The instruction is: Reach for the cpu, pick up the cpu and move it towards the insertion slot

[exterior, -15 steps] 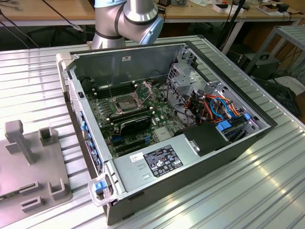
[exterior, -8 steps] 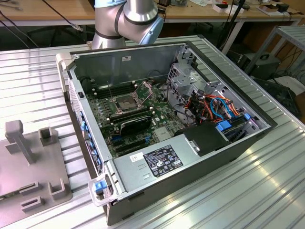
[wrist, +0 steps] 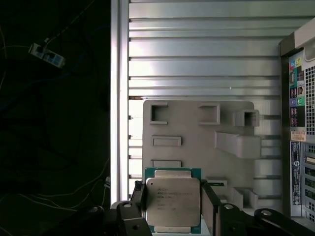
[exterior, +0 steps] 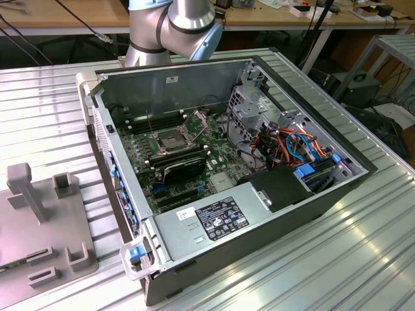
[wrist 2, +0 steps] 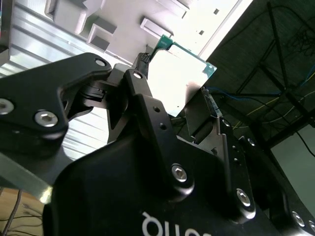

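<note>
I have the claw [wrist 2: 173,81] closed on the cpu [wrist: 173,201], two fingers pinching opposite edges of the thin plate; in the first wrist view its metal lid faces the camera with a green rim around it. The cpu hangs in the air over the grey fixture tray [wrist: 197,132] on the ribbed desk [wrist: 197,39], outside the computer case [exterior: 168,81] and well apart from the insertion slot [exterior: 170,137]. My worry is the grip: with only thin edges held, I judge a jolt could twist the cpu or let it slide out onto the tray. The case wall stands between the cpu and the slot, so a low path would likely clip its rim. The slot's hinged plate [exterior: 196,120] stands open beside the socket, and a tilted cpu could catch on it or meet the socket crooked. The case holds the motherboard with the slot, a black graphics card [exterior: 183,170] just beside it, a labelled power supply [exterior: 217,220] and a bundle of orange and blue cables [exterior: 298,142]. The tray carries rectangular pockets and upright posts.
</note>
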Controlling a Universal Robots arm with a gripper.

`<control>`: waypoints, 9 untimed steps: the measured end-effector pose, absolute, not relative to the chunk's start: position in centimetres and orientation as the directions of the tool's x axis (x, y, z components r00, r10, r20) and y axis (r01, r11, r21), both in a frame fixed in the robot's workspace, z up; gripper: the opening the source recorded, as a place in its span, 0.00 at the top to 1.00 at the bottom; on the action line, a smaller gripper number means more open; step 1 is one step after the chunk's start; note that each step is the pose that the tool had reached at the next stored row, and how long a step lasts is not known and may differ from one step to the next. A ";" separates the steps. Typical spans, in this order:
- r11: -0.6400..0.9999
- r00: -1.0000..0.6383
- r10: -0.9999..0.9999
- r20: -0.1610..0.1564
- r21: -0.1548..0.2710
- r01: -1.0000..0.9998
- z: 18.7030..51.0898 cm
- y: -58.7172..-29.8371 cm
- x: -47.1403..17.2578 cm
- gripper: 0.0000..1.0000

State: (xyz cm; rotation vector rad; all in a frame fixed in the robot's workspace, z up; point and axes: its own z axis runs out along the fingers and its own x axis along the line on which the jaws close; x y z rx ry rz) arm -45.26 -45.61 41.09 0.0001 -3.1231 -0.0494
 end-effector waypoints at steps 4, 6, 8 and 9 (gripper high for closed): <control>0.999 -1.000 0.000 0.018 0.032 0.000 41.1 -45.6 -45.0 0.45; 0.999 -1.000 0.000 0.018 0.032 0.000 41.1 -45.6 -44.8 0.45; 1.000 -1.000 0.000 0.018 0.032 0.000 41.1 -45.6 -44.7 0.45; 1.000 -1.000 0.000 0.018 0.032 0.000 41.1 -45.6 -44.6 0.45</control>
